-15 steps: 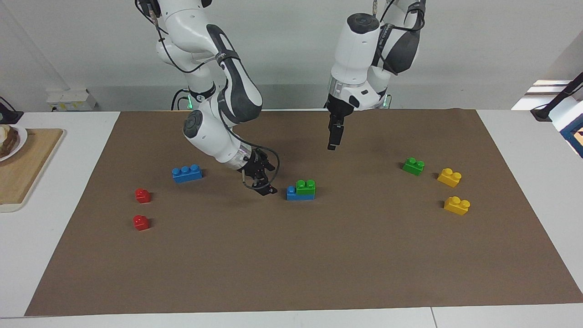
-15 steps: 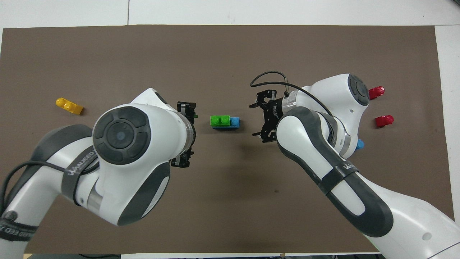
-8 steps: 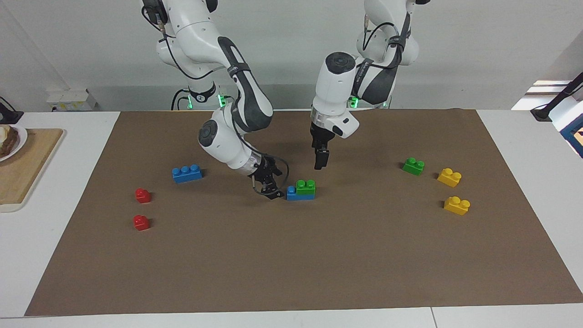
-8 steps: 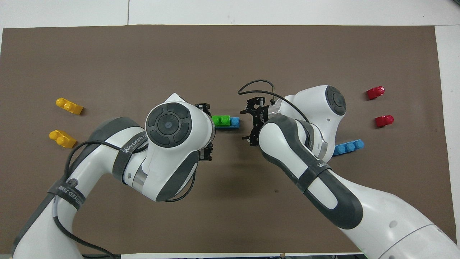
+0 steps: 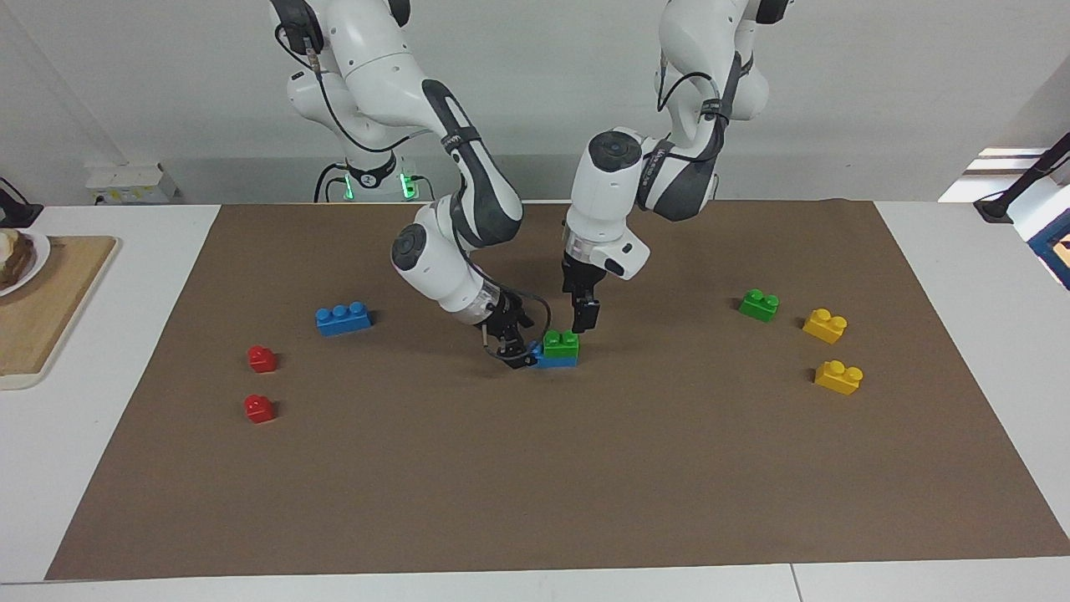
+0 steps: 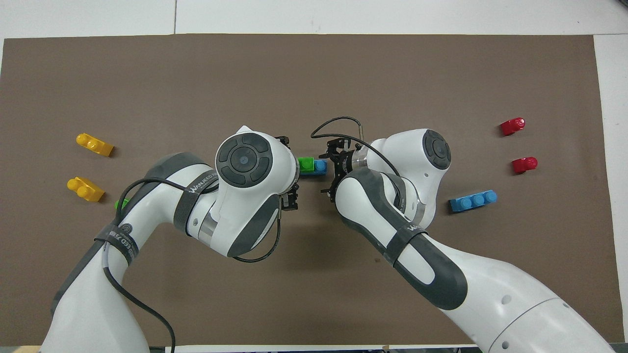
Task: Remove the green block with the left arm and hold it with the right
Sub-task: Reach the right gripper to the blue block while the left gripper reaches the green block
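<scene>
A green block (image 5: 560,342) sits stacked on a blue brick (image 5: 557,359) in the middle of the brown mat; both also show in the overhead view, green block (image 6: 306,163) and blue brick (image 6: 320,166). My left gripper (image 5: 583,322) hangs open just over the green block's edge toward the left arm's end. I cannot tell whether it touches. My right gripper (image 5: 517,355) is low on the mat, open, its fingers at the blue brick's end toward the right arm. A second green block (image 5: 759,305) lies loose toward the left arm's end.
Two yellow bricks (image 5: 825,325) (image 5: 838,376) lie by the loose green block. A blue three-stud brick (image 5: 343,318) and two red bricks (image 5: 262,359) (image 5: 258,408) lie toward the right arm's end. A wooden board (image 5: 42,309) lies off the mat there.
Both grippers have closed in on the stacked bricks. The right one came down and over to the blue brick's end. The left one came down and over to the green block.
</scene>
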### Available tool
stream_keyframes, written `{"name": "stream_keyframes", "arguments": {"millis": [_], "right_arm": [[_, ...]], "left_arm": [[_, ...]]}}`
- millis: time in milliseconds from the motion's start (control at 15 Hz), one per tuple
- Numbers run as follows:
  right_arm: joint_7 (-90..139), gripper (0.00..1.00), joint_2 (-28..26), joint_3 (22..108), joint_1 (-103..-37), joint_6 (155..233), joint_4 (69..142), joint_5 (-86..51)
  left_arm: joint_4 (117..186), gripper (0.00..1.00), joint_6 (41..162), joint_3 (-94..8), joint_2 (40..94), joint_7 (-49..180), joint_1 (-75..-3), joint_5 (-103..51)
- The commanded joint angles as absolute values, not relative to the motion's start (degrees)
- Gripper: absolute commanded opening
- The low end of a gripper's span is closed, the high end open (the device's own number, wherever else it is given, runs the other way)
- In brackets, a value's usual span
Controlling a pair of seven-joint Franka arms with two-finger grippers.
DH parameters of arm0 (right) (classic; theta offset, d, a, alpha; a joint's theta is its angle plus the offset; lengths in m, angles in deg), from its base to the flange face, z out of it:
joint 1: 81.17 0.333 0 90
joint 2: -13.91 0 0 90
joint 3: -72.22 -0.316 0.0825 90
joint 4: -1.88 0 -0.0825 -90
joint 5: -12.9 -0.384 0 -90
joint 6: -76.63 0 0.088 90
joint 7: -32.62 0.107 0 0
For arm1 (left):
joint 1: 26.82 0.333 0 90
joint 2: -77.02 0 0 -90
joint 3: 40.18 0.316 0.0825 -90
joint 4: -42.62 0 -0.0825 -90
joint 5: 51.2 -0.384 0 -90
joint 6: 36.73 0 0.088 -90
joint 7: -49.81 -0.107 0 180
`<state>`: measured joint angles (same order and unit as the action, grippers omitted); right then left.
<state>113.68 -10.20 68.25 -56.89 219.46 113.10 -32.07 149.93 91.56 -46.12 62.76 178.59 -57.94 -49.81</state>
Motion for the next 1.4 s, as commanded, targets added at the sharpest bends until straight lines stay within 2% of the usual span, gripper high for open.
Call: {"name": "stream_keyframes", "arguments": {"millis": [0, 533, 600, 733, 800, 867, 1333], "right_arm": [[113.92, 0.94, -11.4, 68.26, -56.56, 222.26, 113.24, -33.51], [113.92, 0.91, -11.84, 68.26, -55.42, 223.58, 113.07, -33.59], [113.92, 0.82, -11.84, 68.26, -55.42, 223.67, 113.15, -33.59], [113.84, 0.25, -11.84, 68.26, -55.42, 223.67, 113.15, -33.59], [113.57, 0.04, -11.84, 68.26, -55.42, 223.76, 113.15, -33.51], [113.31, 0.0, -11.93, 68.26, -55.51, 223.76, 113.07, -33.51], [113.57, 0.0, -12.81, 68.26, -55.42, 227.09, 113.42, -34.12]], "left_arm": [[147.82, 1.0, 93.16, -45.37, 59.01, 179.8, -58.81, -49.97], [147.91, 1.0, 95.37, -45.37, 57.25, 182.26, -58.9, -50.68], [148.0, 1.0, 95.45, -45.37, 57.16, 182.35, -58.9, -50.68], [148.0, 1.0, 96.24, -45.28, 56.9, 182.52, -58.9, -50.68], [148.0, 1.0, 96.25, -45.28, 56.9, 182.53, -58.9, -50.68], [148.0, 1.0, 96.42, -45.28, 56.81, 182.53, -58.9, -50.68], [148.08, 1.0, 97.91, -45.19, 56.19, 182.53, -58.81, -51.98]]}}
